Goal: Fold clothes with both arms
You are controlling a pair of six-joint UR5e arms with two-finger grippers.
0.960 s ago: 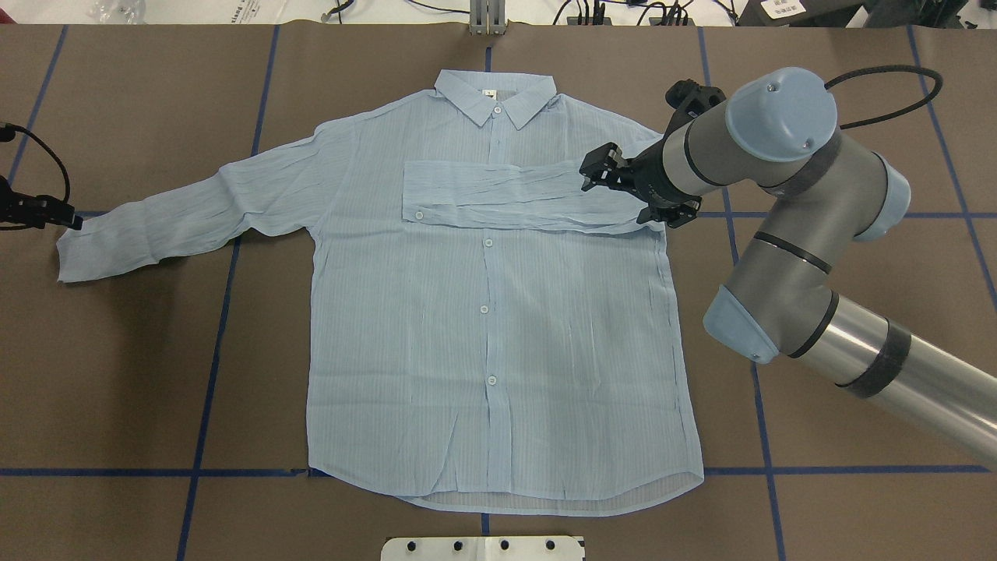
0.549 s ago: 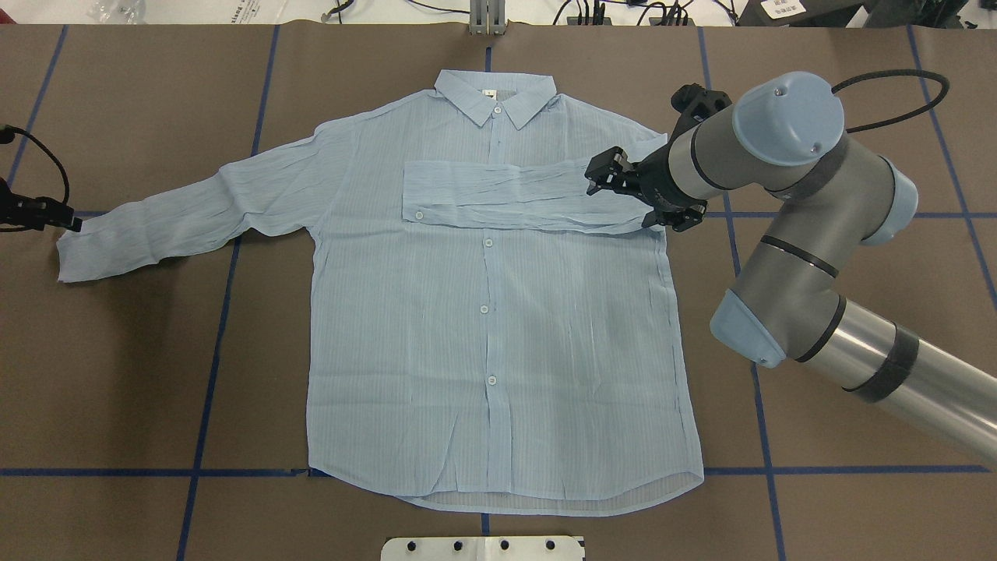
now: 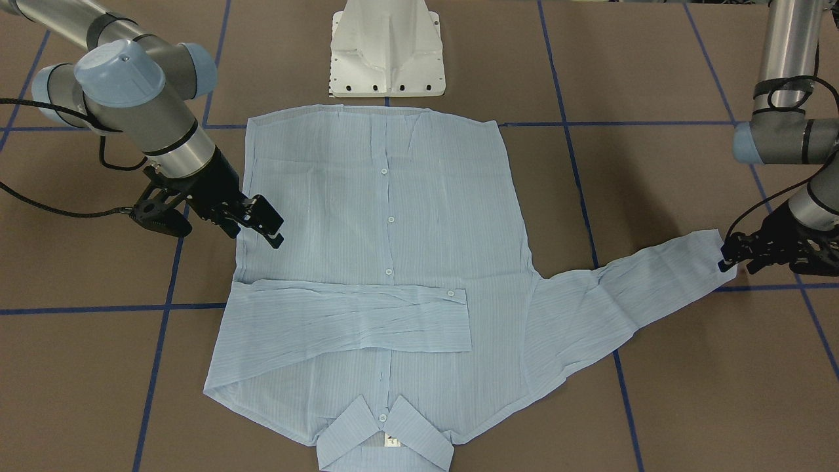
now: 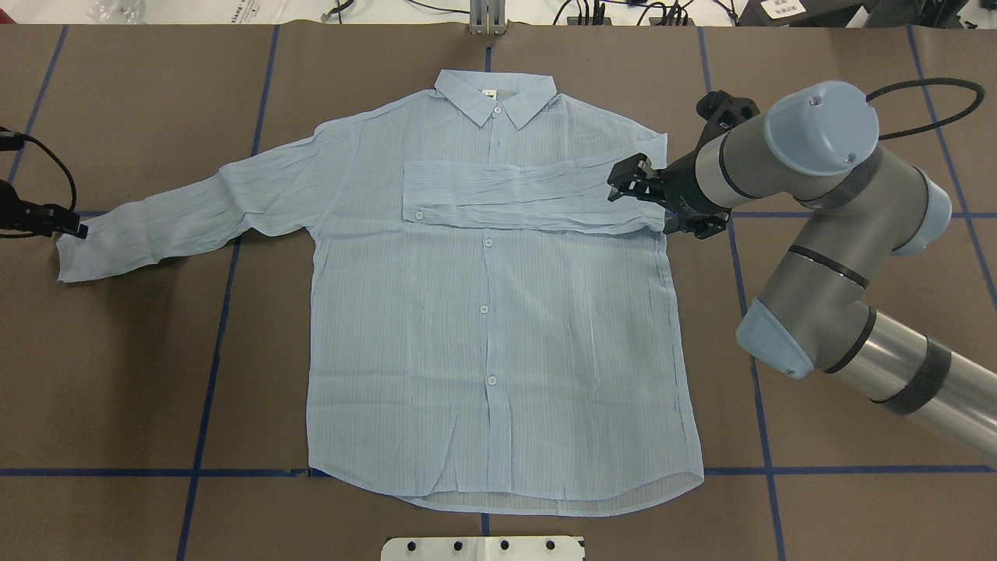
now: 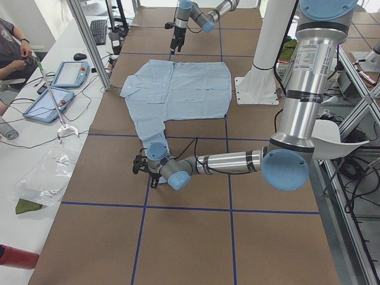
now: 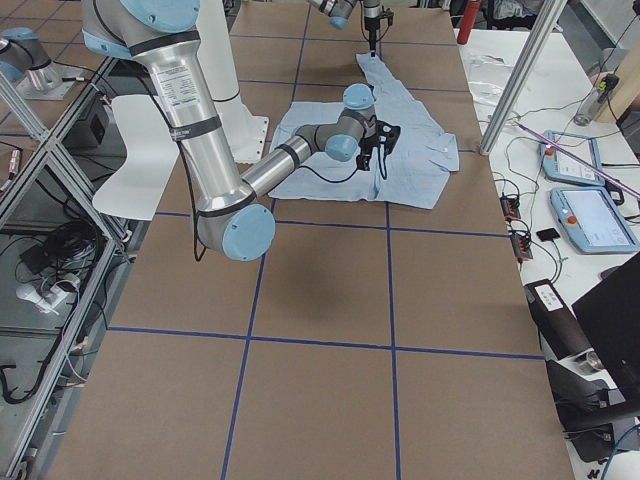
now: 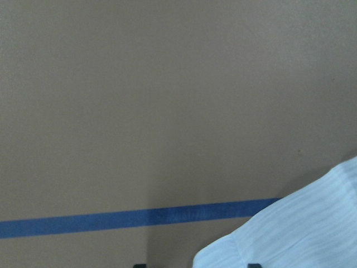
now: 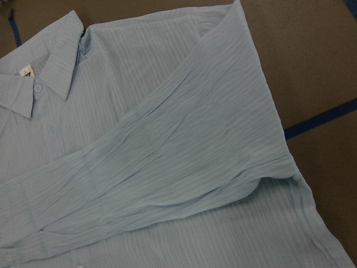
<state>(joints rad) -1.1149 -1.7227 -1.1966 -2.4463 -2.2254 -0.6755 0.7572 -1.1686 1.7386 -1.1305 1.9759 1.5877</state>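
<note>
The light-blue striped shirt [image 4: 483,351] lies flat and buttoned, collar [image 4: 494,93] at the far side. One sleeve [image 4: 514,199] is folded across the chest; it also shows in the right wrist view [image 8: 184,167]. The other sleeve [image 4: 195,214] stretches out to the left. My right gripper [image 4: 646,204] is open and empty, hovering at the shirt's right shoulder edge. My left gripper [image 3: 724,259] is at the cuff of the outstretched sleeve. In the left wrist view the cuff [image 7: 301,234] lies partly between the spread fingertips.
The white pedestal base [image 3: 387,52] stands at the table's near edge by the shirt hem. The brown table cover [image 4: 117,374] has blue tape lines. Tablets [image 5: 59,74] and cables lie on a side bench beyond the table's far edge.
My right gripper has drawn back to the right, off the folded sleeve toward the shoulder edge. My left gripper has shifted slightly at the cuff. The shirt has not moved.
</note>
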